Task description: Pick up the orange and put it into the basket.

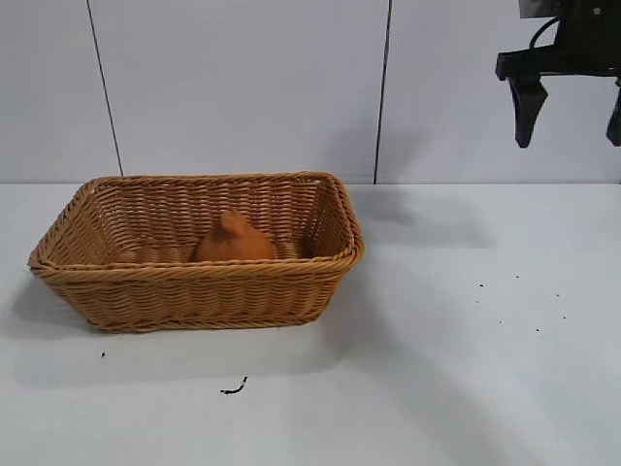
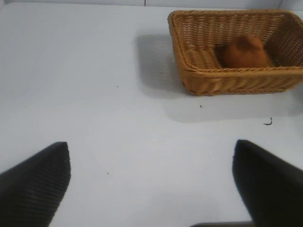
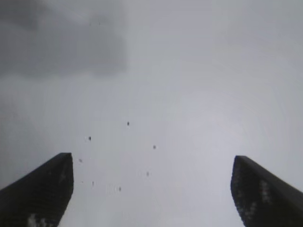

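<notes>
The orange (image 1: 234, 240), a dull-orange lump with a pointed top, lies inside the woven tan basket (image 1: 199, 287) at the table's left. The left wrist view shows the same orange (image 2: 244, 52) resting in the basket (image 2: 227, 79) as well. My right gripper (image 1: 571, 115) hangs high at the upper right, far from the basket, open with nothing between its fingers. In its own view the right gripper (image 3: 152, 163) looks down on bare table. My left gripper (image 2: 151, 156) is open and empty, some way from the basket, and does not show in the exterior view.
The white table (image 1: 466, 369) carries small dark specks at the right (image 1: 537, 330) and a dark squiggle mark (image 1: 233, 389) in front of the basket. A pale panelled wall (image 1: 243, 87) stands behind.
</notes>
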`<state>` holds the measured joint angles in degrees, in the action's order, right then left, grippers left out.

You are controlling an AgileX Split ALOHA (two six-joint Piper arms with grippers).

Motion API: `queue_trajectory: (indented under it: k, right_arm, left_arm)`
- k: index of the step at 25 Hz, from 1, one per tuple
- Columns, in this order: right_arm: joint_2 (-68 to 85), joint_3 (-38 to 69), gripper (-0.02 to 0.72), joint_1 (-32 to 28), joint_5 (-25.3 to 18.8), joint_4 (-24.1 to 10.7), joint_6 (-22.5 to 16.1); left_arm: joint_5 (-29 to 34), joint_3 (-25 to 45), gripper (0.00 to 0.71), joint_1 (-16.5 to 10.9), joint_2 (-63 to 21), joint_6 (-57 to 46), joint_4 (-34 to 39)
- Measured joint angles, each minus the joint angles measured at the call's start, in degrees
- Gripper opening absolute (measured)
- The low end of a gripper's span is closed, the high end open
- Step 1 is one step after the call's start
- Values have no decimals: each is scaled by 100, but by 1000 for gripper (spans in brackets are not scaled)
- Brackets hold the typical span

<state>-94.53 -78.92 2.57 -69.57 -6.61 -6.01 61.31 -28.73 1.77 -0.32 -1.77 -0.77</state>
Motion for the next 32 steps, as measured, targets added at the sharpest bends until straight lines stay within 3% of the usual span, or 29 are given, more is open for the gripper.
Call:
queue_trajectory:
  k: [8, 17, 21, 32]
  right_arm:
    - [2740, 2446, 623, 0, 59, 200, 31]
    - [5886, 4490, 623, 0, 1009, 219, 56]
    - [7138, 5025, 623, 0, 1081, 246, 145]
    - [9244, 5073, 623, 0, 1109, 343, 183]
  left_arm:
    - [0, 0, 666, 0, 0, 0, 0]
    - [0, 0, 666, 0, 0, 0, 0]
    - [0, 0, 666, 0, 0, 0, 0]
    - [0, 0, 666, 0, 0, 0, 0]
